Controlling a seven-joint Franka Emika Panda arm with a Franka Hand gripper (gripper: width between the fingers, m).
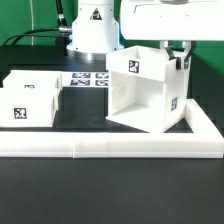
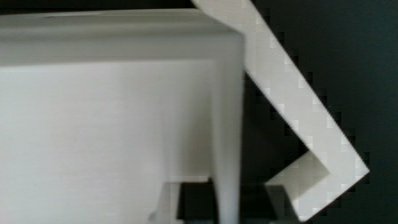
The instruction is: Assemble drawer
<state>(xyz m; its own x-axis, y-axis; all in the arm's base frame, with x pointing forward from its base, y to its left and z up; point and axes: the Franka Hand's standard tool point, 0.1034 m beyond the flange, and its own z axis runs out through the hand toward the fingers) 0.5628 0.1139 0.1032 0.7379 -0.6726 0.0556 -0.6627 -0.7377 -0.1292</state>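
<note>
No readable text; only coded tags point(image 1: 133, 68) on drawer housing point(image 1: 140, 105), other boxes and table

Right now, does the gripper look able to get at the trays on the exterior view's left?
Probably not directly: the gripper straddles a wall of the housing. Once it lifts off, the way looks free, as nothing stands over the trays.
</note>
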